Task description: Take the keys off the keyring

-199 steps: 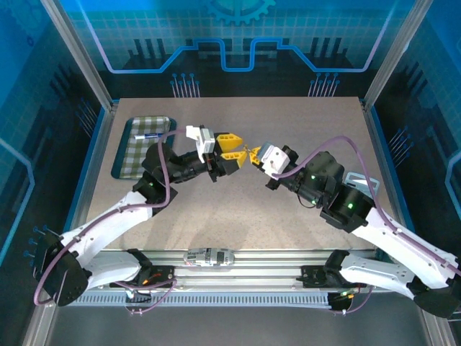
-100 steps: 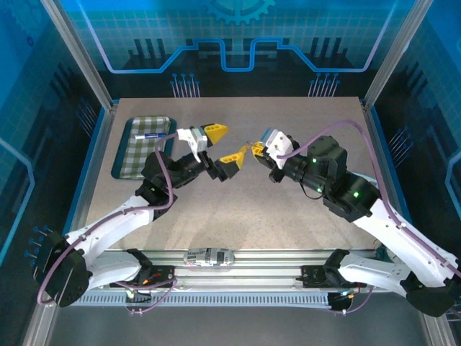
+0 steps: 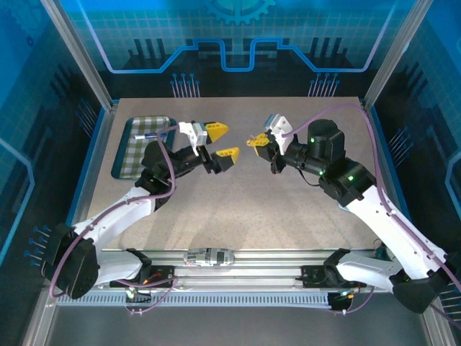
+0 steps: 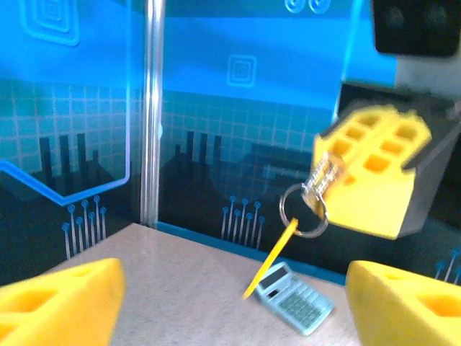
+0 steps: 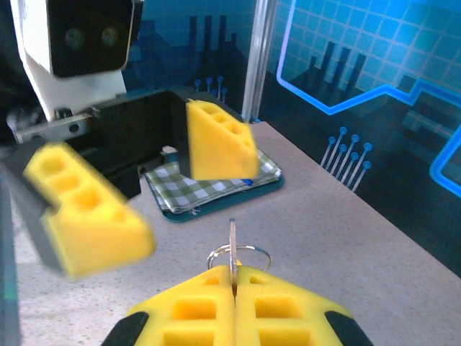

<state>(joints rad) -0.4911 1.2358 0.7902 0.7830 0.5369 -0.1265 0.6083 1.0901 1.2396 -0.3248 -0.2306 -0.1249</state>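
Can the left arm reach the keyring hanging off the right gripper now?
Probably yes: the left gripper is open and faces the keyring, dangling free below the right gripper, shut on the key. Nothing stands between them.

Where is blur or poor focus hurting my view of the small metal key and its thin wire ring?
Left wrist view: the small metal key and thin wire ring look soft, the yellow-orange tag crisper, the yellow fingertips of the left gripper defocused. Right wrist view: key and ring sharp, one left fingertip motion-smeared. Top external view: evenly lit, both too small to resolve.
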